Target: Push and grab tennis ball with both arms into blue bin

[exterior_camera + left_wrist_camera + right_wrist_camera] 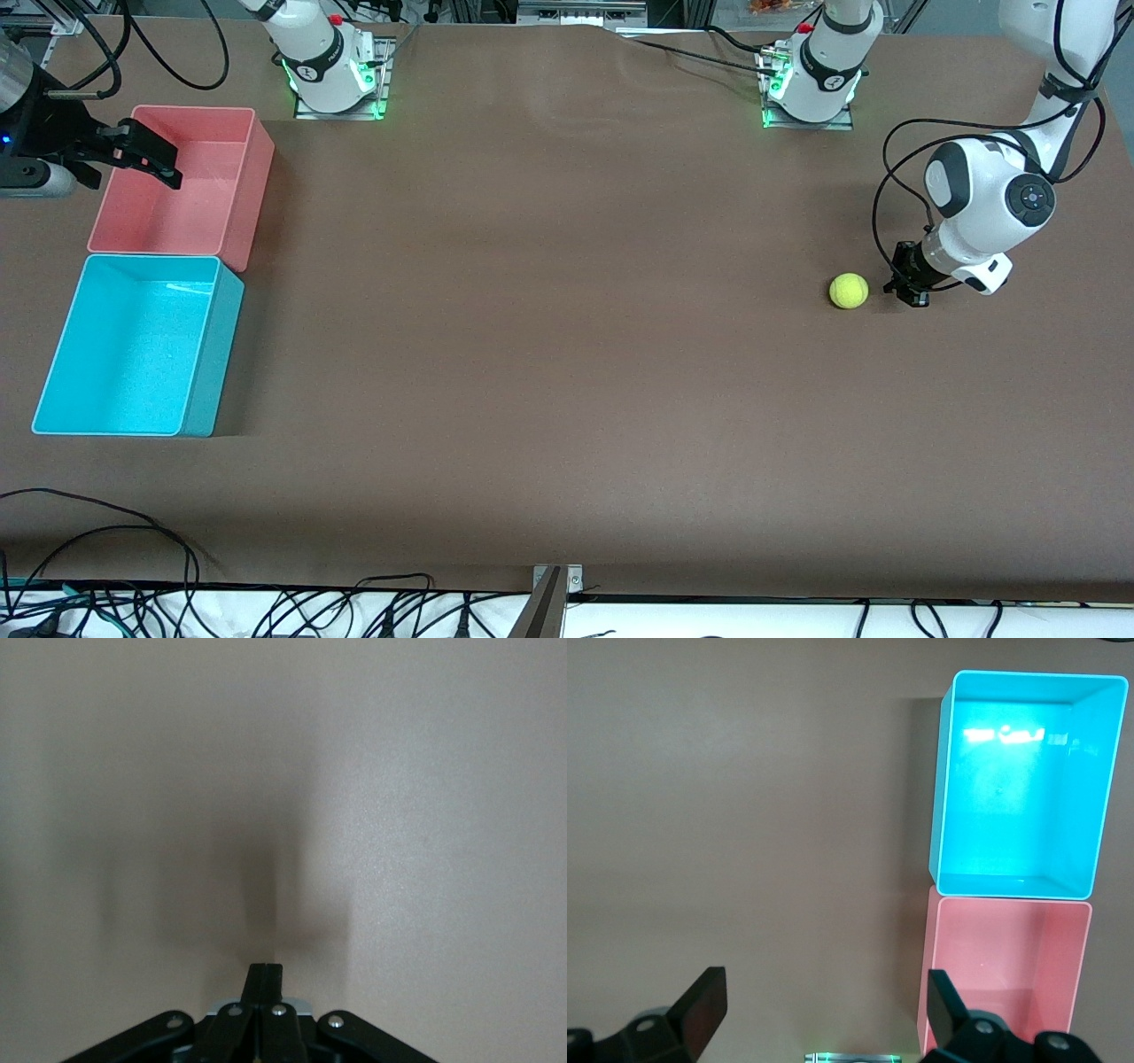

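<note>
**A:** What sits nearest the front camera on the brown counter (549,354)?

**B:** The blue bin (133,346), at the right arm's end of the counter. It is rectangular, open side up, with its long axis running from the front camera toward the robot bases. Touching its farther short wall is a pink bin (182,182), lined up the same way.

**A:** And the tennis ball?

**B:** The tennis ball (849,291) rests on the counter at the left arm's end, well apart from both bins. It is round, so it has no long axis or heading.

**A:** Where is the left gripper?

**B:** The left gripper (908,288) is low at the counter, just beside the ball on the side away from the bins, with a small gap between them. Its fingers (264,979) are pressed together, holding nothing, and point down at bare counter.

**A:** The right gripper?

**B:** The right gripper (146,159) hangs high beside the pink bin, toward the middle of the counter, jaws spread wide and empty. In its wrist view the fingers (943,1001) frame bare counter, with the pink bin to the right and the blue bin just past it. That arm waits.
</note>
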